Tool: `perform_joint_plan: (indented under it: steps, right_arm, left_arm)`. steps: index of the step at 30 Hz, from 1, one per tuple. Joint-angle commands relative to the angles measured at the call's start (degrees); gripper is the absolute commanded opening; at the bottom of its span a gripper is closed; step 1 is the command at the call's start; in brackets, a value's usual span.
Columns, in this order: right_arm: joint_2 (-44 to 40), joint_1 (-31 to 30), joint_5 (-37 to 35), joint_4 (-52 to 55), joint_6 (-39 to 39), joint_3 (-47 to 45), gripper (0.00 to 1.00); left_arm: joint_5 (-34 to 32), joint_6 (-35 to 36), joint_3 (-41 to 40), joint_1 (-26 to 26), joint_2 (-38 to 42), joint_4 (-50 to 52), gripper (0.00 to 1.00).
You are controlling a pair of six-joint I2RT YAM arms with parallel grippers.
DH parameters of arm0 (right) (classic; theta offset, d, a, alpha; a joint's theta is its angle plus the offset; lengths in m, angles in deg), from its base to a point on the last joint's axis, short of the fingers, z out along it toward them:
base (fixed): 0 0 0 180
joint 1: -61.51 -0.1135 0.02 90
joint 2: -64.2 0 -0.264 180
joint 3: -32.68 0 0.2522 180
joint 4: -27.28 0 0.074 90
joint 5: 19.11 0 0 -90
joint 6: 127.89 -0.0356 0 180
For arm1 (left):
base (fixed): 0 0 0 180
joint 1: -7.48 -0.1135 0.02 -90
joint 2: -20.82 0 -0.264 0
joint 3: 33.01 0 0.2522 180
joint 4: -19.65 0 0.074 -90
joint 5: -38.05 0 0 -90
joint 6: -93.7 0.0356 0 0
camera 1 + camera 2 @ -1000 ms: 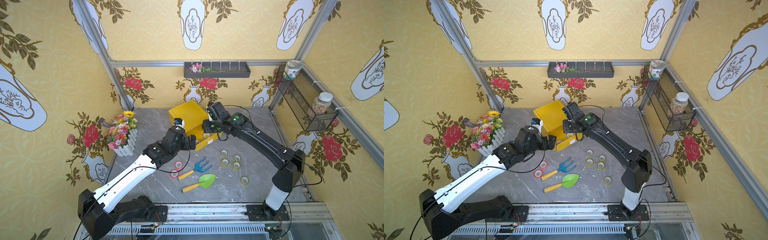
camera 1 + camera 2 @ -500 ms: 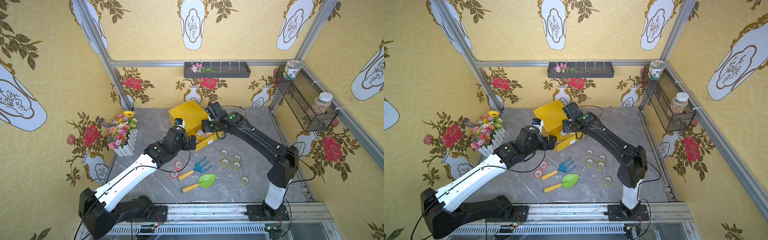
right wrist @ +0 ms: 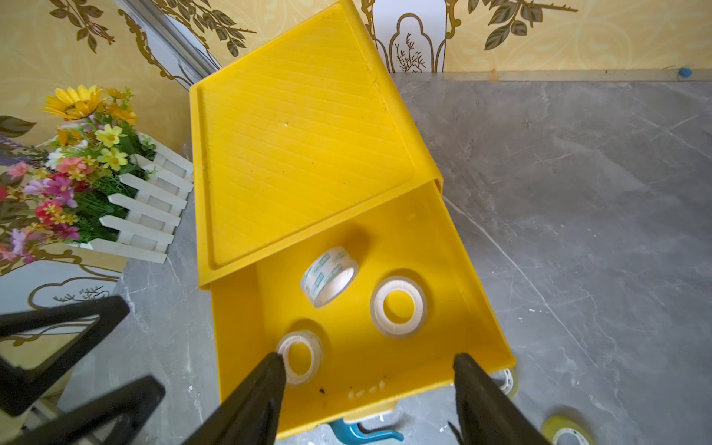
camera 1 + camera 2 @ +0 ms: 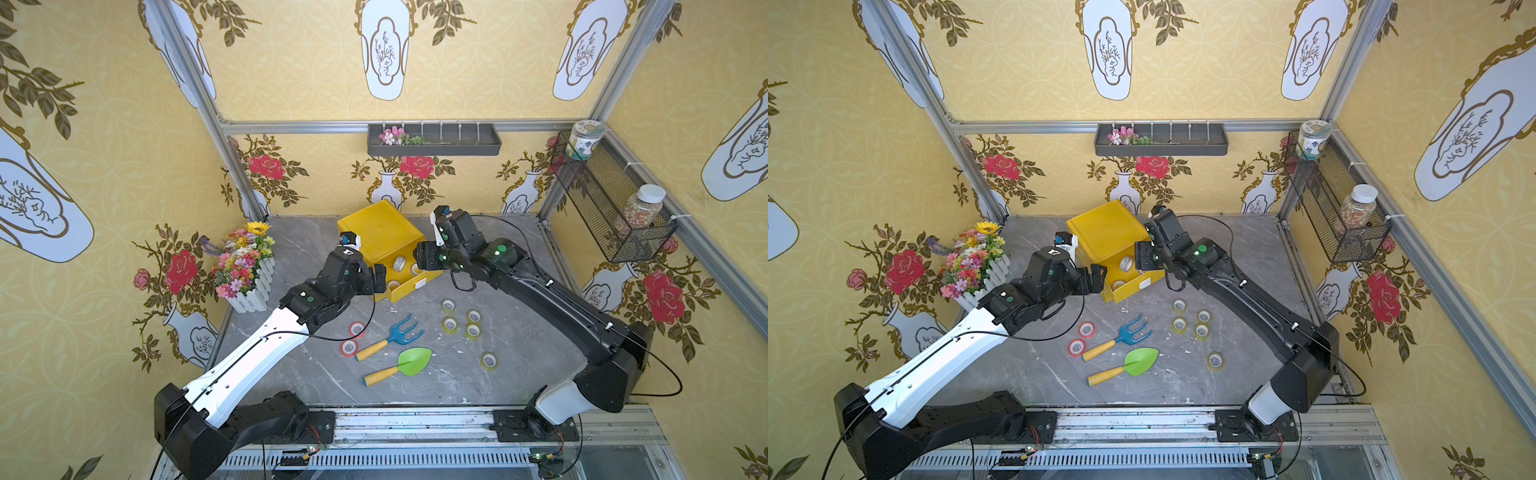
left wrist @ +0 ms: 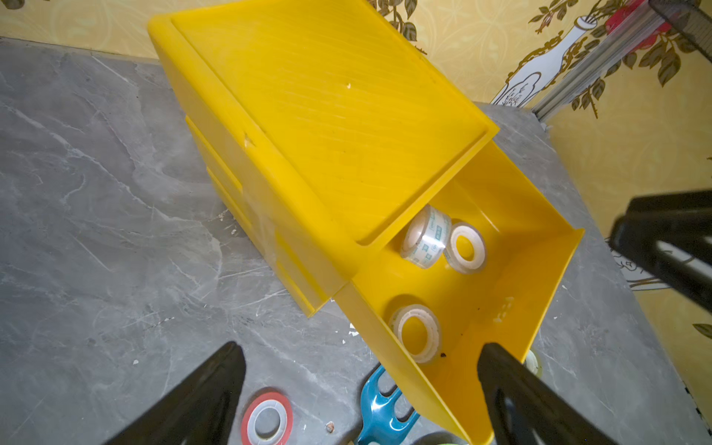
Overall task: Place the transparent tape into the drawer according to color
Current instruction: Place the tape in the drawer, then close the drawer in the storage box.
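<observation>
**A:** Where are we?

**B:** The right gripper (image 3: 368, 358) hangs above the pulled-out top drawer (image 4: 399, 293) of the yellow cabinet (image 4: 374, 228), jaws parted and nothing between them. Three clear-whitish rolls (image 3: 327, 277) lie inside, one tilted on edge and two flat.

**A:** And the left?

**B:** The left gripper (image 5: 361, 346) hovers just left of the drawer, spread wide and empty too.

**A:** So which step?

**B:** I'd call it the end of the clear batch, since none of that tint shows on the table (image 4: 498, 374). Two red rolls (image 5: 269, 398) sit near-left of the drawer and five yellowish-green rolls (image 4: 444, 325) near-right. The toy fork (image 4: 401, 332) and trowel (image 4: 411, 356) lie between the groups.

**A:** Next move?

**B:** My guess is that another colour wants another drawer. This one likely stays out until after the next pick. The rolls lie flat, so a grip from above across the ring.

**A:** Anything hidden?

**B:** The lower drawer fronts sit under the open one, and I can't count them. The cabinet top covers the drawer's far part, so a roll could hide there. In the right wrist view one yellowish roll is half cut off behind the drawer's front wall.
</observation>
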Motion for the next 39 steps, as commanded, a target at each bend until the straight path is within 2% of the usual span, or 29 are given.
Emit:
perform_joint_plan:
  steps: [1, 15, 22, 24, 30, 39]
  right_arm:
    - [-3.72, -0.15, 1.28, -5.88, -1.67, -4.84, 0.69]
    - [-15.15, -0.50, 2.20, -13.58, -6.57, -23.83, 0.56]
    - [-16.68, -0.93, 4.95, -22.93, -9.41, -33.32, 0.54]
    - [-15.35, -1.10, 5.94, -25.16, -9.55, -33.94, 0.54]
    - [-9.63, -1.41, 6.62, -31.05, -9.22, -32.56, 0.53]
    - [0.68, -1.30, 7.02, -36.77, -7.11, -25.44, 0.53]
  left_arm:
    - [1.45, -1.50, 1.65, -1.34, -0.78, -0.99, 1.00]
    - [2.74, -3.29, 8.65, -7.79, -8.69, -2.48, 1.00]
    - [1.35, -3.13, 10.30, -9.77, -13.74, -3.70, 1.00]
    - [1.01, -3.28, 10.75, -12.23, -15.02, -3.67, 1.00]
    - [1.07, -4.00, 11.11, -14.87, -18.48, -4.15, 1.00]
    - [2.33, -3.37, 11.45, -15.22, -22.27, -2.29, 0.94]
